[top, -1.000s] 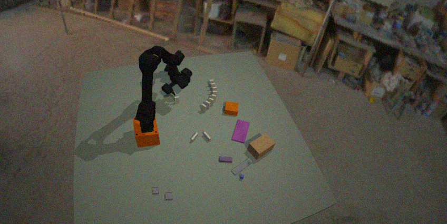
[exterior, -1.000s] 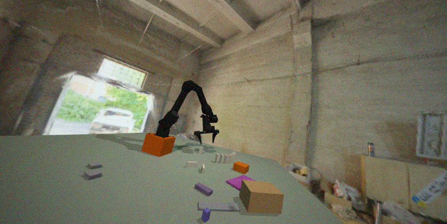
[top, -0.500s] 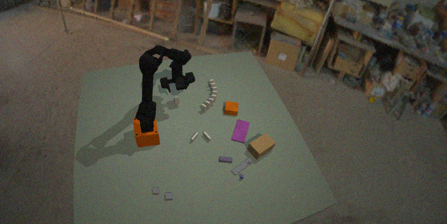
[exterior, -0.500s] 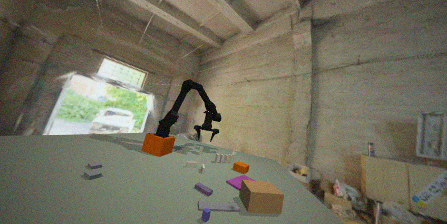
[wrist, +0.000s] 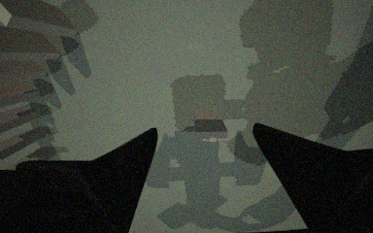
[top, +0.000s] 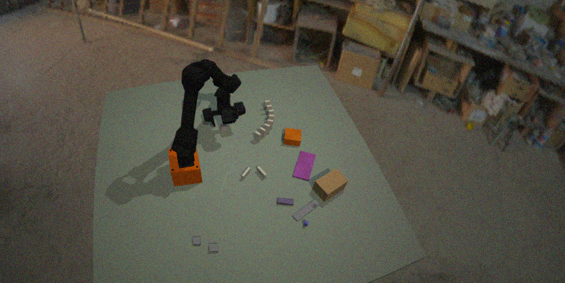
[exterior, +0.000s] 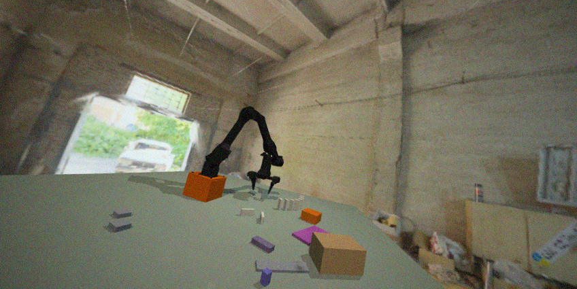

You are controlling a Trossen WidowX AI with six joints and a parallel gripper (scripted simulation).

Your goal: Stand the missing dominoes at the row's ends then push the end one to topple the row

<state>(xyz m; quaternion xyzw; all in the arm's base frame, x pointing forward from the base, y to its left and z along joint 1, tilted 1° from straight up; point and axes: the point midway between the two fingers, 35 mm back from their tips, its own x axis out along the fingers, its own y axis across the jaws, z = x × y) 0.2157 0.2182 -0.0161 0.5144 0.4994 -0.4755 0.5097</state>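
Several pale dominoes stand upright in a curved row (top: 270, 116) (exterior: 286, 204) (wrist: 6, 43), right of my gripper in the top view and at the left edge of the wrist view. My gripper (top: 223, 123) (exterior: 261, 193) (wrist: 204, 130) is open and empty, pointing down. A single domino (top: 225, 130) (exterior: 258, 196) (wrist: 210, 125) is below it, between the fingertips as the wrist view shows; it appears to stand, in shadow. Two more dominoes lie on the mat nearer the camera, one on the left (top: 245, 172) (exterior: 247, 211) and one on the right (top: 260, 171) (exterior: 262, 217).
An orange block (top: 292, 136) (exterior: 311, 215) sits near the row. Beyond it are a magenta slab (top: 304, 165) (exterior: 307, 234), a tan box (top: 330, 184) (exterior: 339, 254), a purple block (top: 284, 201), a grey strip (top: 305, 210) and a small blue block (exterior: 265, 277). Two grey tiles (top: 196, 240) (top: 213, 247) lie apart.
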